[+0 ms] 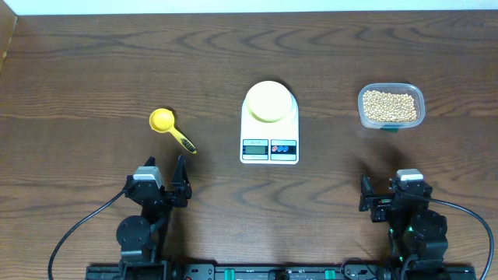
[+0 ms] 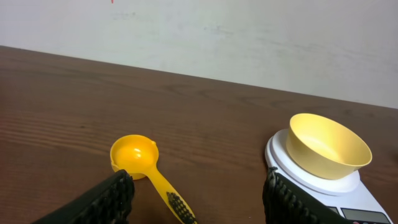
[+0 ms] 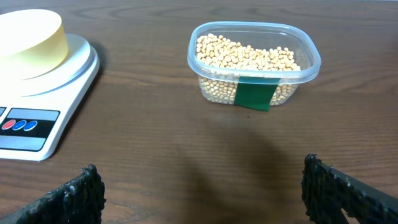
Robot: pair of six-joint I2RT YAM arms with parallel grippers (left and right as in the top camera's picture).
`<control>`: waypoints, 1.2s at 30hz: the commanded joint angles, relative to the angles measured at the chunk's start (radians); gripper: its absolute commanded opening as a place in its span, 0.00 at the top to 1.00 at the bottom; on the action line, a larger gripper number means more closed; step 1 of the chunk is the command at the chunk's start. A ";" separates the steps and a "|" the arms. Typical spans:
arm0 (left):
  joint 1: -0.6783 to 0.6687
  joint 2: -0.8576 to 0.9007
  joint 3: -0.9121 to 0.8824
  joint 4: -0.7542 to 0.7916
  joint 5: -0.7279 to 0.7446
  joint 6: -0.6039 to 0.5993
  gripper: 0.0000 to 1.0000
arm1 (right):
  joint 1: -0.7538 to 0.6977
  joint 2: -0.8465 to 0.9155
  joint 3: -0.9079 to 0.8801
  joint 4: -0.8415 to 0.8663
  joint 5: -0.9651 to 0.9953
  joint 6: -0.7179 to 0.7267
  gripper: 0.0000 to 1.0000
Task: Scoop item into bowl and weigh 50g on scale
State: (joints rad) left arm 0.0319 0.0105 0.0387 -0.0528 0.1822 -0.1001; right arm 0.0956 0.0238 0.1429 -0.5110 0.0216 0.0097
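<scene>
A pale yellow bowl [image 1: 270, 101] [image 2: 329, 146] [image 3: 30, 36] sits empty on the white scale [image 1: 269, 145] [image 2: 360, 200] [image 3: 34, 121] at mid-table. The beans [image 1: 390, 105] [image 3: 245, 58] fill a clear plastic tub [image 1: 391, 123] [image 3: 255, 94] at the right. A yellow measuring spoon [image 1: 171, 129] [image 2: 144, 165] lies left of the scale, its handle pointing toward the left arm. My left gripper [image 1: 167, 173] [image 2: 196, 196] stands open just short of the spoon's handle, holding nothing. My right gripper [image 1: 389, 189] [image 3: 202, 190] is wide open over bare wood, short of the tub.
Dark wooden table [image 1: 78, 78] all round. A pale wall [image 2: 217, 31] rises behind its far edge. The two arm bases sit at the near edge.
</scene>
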 commanded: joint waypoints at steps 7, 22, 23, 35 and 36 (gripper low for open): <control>0.004 -0.005 -0.029 -0.010 0.019 0.013 0.31 | -0.004 -0.008 -0.003 -0.001 -0.002 -0.015 0.01; 0.003 -0.005 -0.009 -0.012 0.129 0.009 0.31 | -0.004 -0.008 -0.003 0.003 -0.002 -0.015 0.01; 0.003 -0.004 -0.001 -0.014 0.146 0.009 0.31 | -0.004 -0.008 -0.003 0.004 -0.010 -0.011 0.01; 0.004 0.347 0.402 -0.079 0.123 0.123 0.31 | -0.004 0.002 0.131 0.172 -0.040 0.027 0.01; 0.004 0.404 0.465 -0.092 0.110 0.125 0.31 | -0.004 0.013 0.167 0.172 -0.026 0.026 0.01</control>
State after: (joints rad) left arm 0.0319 0.3153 0.3592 -0.1364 0.3042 -0.0284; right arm 0.0956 0.0273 0.2073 -0.3573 -0.0086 0.0185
